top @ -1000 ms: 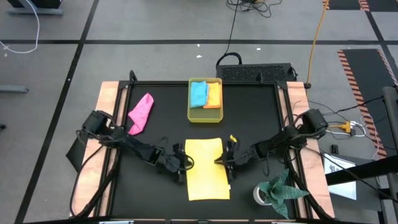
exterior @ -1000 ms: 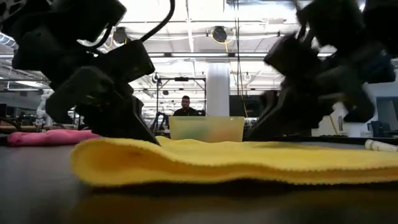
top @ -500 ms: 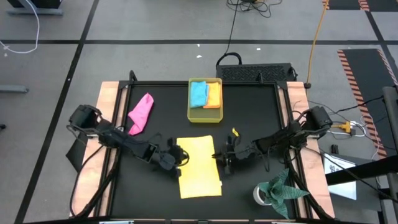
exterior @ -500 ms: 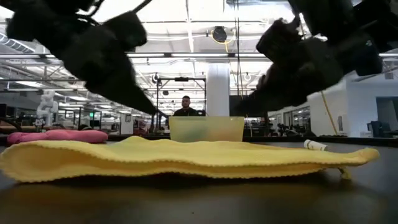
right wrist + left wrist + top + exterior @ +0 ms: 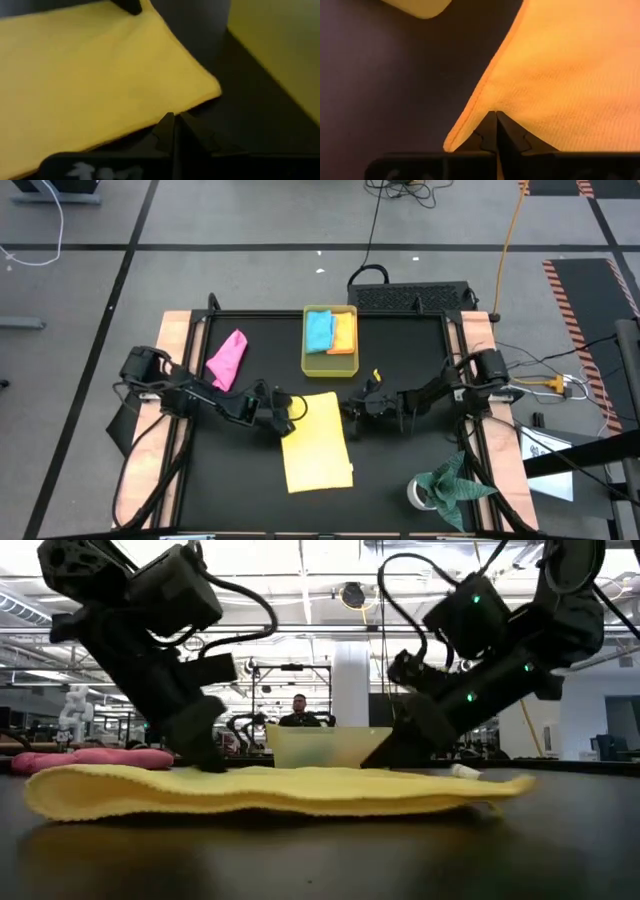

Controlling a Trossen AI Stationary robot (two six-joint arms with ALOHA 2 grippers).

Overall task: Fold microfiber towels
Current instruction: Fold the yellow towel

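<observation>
Dragged toward the tray (image 5: 314, 367), yellow towel (image 5: 318, 442) apparently pinched by both closed end effectors (image 5: 290, 411) (image 5: 352, 408).

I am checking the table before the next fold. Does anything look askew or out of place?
Yes. The yellow towel lies skewed on the black table, its edges slanting against the table's sides. The pink towel sits crumpled and unfolded near the far left. The blue towel and orange towel lie in the tray.
</observation>
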